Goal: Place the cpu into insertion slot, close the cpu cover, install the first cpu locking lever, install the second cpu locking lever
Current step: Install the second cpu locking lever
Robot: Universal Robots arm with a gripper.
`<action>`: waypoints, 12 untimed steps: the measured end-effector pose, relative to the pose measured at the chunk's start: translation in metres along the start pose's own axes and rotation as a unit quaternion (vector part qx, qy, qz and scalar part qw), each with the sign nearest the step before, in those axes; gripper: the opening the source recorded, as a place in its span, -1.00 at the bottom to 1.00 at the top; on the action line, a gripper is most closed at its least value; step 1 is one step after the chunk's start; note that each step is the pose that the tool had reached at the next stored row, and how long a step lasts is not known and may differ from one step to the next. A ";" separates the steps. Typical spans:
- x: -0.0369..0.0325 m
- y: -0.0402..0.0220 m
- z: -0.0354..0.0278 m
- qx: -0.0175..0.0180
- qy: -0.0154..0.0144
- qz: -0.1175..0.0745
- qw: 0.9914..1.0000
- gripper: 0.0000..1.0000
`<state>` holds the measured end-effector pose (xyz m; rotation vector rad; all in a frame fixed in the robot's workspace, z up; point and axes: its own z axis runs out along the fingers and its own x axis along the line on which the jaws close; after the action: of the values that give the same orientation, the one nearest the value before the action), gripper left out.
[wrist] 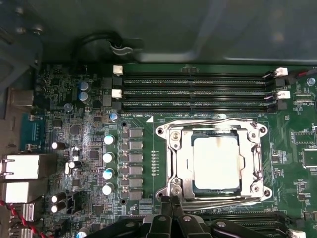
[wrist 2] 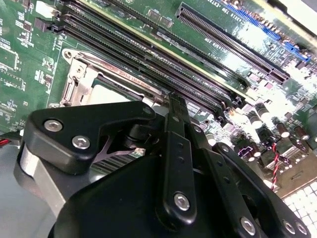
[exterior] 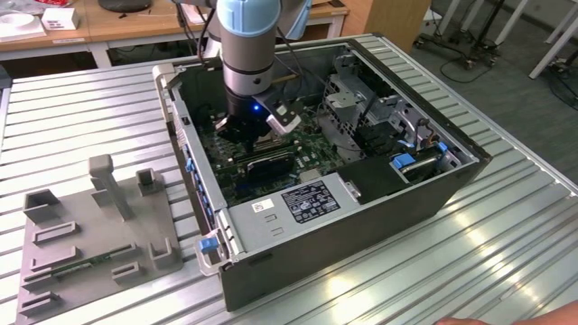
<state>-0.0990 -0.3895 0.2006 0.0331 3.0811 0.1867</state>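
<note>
A Universal Robots arm (exterior: pixel 246 47) is seen lowered into an open computer case (exterior: pixel 361 223) that lies on a slatted metal table (exterior: pixel 81 122). The gripper (exterior: pixel 256 135) is held low over the green motherboard (wrist: pixel 89 144), just beside the socket area. In the first wrist view the cpu (wrist: pixel 217 162) is shown seated flat in the insertion slot (wrist: pixel 216 194), its pale metal top exposed through the cut-out of the cpu cover (wrist: pixel 181 163), which is laid down flat around it. The silvery frame is bordered by bolts at its corners, and the gripper's black fingertips (wrist: pixel 171 218) are placed right at the edge of the frame nearest the camera. In the second wrist view the gripper (wrist 2: pixel 176 106) is seen with its jaws drawn together to a narrow tip, nothing being visibly held between them; that tip is set against the cover's (wrist 2: pixel 81 82) rim, next to the long black memory slots (wrist 2: pixel 148 54). Whether a locking lever is touched cannot be told. A row of silver-topped capacitors (wrist: pixel 107 163) is lined up beside the socket. On the table, toward the exterior view's left, a grey fixture plate (exterior: pixel 95 237) with upright blocks is set well apart from the case.
</note>
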 end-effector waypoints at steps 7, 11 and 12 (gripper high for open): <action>0.0028 -0.0002 0.0008 -0.002 -0.004 0.000 1.000 -0.79; 0.0041 -0.0002 0.0013 -0.004 -0.005 0.000 1.000 -0.79; 0.0044 -0.0003 0.0014 -0.004 -0.006 0.000 1.000 -0.79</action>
<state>-0.1033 -0.3895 0.1989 0.0322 3.0684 0.1991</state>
